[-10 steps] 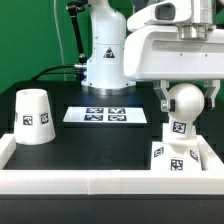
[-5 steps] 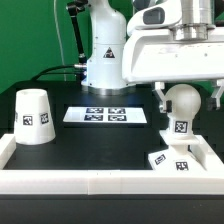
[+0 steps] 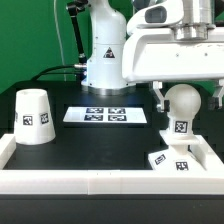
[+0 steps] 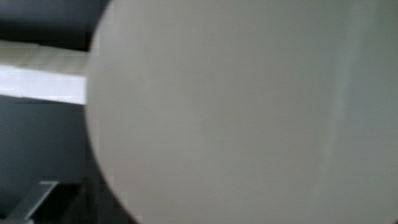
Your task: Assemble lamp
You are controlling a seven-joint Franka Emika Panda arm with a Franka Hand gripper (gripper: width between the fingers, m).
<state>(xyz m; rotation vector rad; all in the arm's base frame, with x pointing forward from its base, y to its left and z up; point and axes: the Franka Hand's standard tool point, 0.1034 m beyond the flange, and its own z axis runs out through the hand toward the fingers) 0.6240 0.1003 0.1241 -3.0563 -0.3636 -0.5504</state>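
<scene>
The round bulb [image 3: 183, 101] stands upright on its short tagged stem [image 3: 180, 127], over the flat square base [image 3: 172, 161] at the exterior view's right. My gripper [image 3: 186, 97] is open around the bulb, with a finger on each side of the globe. The stem's foot meets the base; I cannot tell whether it is seated. In the wrist view the bulb's white surface [image 4: 249, 110] fills nearly the whole picture and leaves only one finger showing at the lower left. The cup-like shade [image 3: 33, 115] stands mouth down at the exterior view's left, far from the gripper.
The marker board [image 3: 107, 115] lies flat in the middle of the black table. A low white wall [image 3: 90, 181] runs along the front and both sides. The robot's base [image 3: 105, 60] stands at the back behind the marker board.
Since one second ago the base has shifted under the bulb: its tags sit lower and lie flatter. The stem's tag has turned slightly. My gripper has opened a little wider.
</scene>
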